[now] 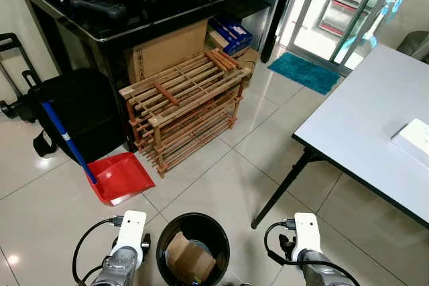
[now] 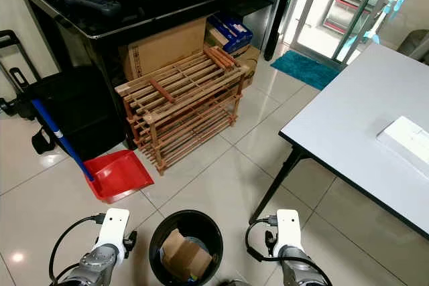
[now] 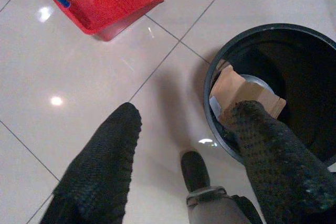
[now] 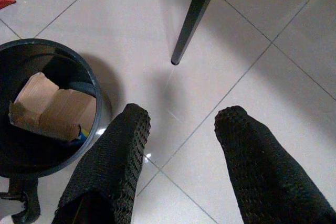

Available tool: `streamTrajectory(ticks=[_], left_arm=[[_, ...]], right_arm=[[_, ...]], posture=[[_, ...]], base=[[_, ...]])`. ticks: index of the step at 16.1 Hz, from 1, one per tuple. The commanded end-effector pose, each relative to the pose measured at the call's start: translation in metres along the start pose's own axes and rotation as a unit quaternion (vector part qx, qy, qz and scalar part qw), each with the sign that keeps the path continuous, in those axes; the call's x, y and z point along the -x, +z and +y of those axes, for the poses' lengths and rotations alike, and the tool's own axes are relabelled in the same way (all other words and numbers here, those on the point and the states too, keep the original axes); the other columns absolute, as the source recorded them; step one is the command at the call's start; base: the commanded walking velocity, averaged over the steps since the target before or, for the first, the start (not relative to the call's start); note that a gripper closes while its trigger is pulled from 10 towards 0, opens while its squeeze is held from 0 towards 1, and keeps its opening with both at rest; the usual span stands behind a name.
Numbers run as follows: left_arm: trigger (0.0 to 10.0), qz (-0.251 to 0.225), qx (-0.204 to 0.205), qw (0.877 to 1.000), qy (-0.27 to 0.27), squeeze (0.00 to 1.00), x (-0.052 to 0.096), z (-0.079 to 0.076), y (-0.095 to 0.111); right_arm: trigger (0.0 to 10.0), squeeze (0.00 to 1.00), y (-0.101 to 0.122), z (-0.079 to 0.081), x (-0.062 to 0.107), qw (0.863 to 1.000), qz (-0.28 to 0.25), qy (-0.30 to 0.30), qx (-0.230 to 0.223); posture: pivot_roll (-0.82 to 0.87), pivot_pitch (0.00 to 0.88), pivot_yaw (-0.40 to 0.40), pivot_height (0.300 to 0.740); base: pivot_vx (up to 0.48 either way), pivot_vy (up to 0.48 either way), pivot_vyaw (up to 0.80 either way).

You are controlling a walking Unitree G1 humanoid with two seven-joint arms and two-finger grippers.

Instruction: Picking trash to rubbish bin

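Eye views: one bin [image 1: 192, 246] upright on the floor between two arms, one cardboard piece [image 1: 190, 258] inside, tilted. Left wrist: left gripper [image 3: 184, 145] gapes empty beside the bin. Right wrist: right gripper [image 4: 181, 145] spread, empty.

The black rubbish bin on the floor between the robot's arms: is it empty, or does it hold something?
Not empty. The rubbish bin stands upright and holds a crumpled brown cardboard piece.

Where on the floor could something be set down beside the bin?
Bare tiles lie between the bin, the table leg and the wooden rack, and left of the bin below the red dustpan. Both grippers, left and right, hang open. It is crowded under the black desk.
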State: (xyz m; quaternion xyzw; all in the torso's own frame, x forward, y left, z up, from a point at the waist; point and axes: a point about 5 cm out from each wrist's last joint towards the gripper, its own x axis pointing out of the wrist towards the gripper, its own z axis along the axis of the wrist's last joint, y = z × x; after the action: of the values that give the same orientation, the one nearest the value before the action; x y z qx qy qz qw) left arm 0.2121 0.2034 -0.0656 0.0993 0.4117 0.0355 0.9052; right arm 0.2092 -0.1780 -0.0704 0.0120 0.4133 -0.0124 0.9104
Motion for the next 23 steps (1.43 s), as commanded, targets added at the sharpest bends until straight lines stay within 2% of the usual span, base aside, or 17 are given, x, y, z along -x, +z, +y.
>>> streamTrajectory(ticks=[1,3,4,5,11,23], left_arm=[[10.0,0.003,0.000,1.000,-0.003,1.00,0.0007,-0.0014,-0.0031],[10.0,0.007,-0.002,1.000,-0.001,1.00,0.0010,-0.0010,-0.0047],[10.0,0.009,-0.002,1.000,-0.002,1.00,0.0012,-0.0011,-0.0059],[10.0,0.010,-0.002,1.000,-0.001,1.00,0.0013,-0.0010,-0.0064],[10.0,0.012,0.001,1.000,-0.001,1.00,0.0017,-0.0014,-0.0083],[10.0,0.012,-0.003,1.000,-0.008,1.00,0.0023,-0.0037,-0.0101]], right_arm=[[10.0,0.00,-0.0053,0.0002,0.0007,1.000,0.013,-0.001,0.006],[10.0,0.00,-0.0041,0.0020,0.0003,1.000,0.011,0.000,0.003],[10.0,0.70,-0.0044,0.0026,0.0003,1.000,0.012,-0.001,0.003],[10.0,1.00,-0.0051,0.0029,0.0003,1.000,0.014,0.002,0.004],[10.0,1.00,-0.0124,0.0022,0.0019,1.000,0.028,0.006,0.009],[10.0,1.00,-0.0129,0.0043,0.0019,0.999,0.029,0.018,0.013]], posture=[[0.01,0.031,-0.092,0.740],[0.01,0.027,-0.089,0.740],[0.01,0.023,-0.091,0.740],[0.01,0.022,-0.091,0.740],[0.02,0.020,-0.096,0.740],[0.03,0.000,-0.100,0.740]], base=[[0.000,0.000,0.00],[0.000,0.000,0.00],[0.000,0.000,0.00],[0.000,0.000,0.00],[0.000,0.000,0.00],[0.000,0.000,0.00]])
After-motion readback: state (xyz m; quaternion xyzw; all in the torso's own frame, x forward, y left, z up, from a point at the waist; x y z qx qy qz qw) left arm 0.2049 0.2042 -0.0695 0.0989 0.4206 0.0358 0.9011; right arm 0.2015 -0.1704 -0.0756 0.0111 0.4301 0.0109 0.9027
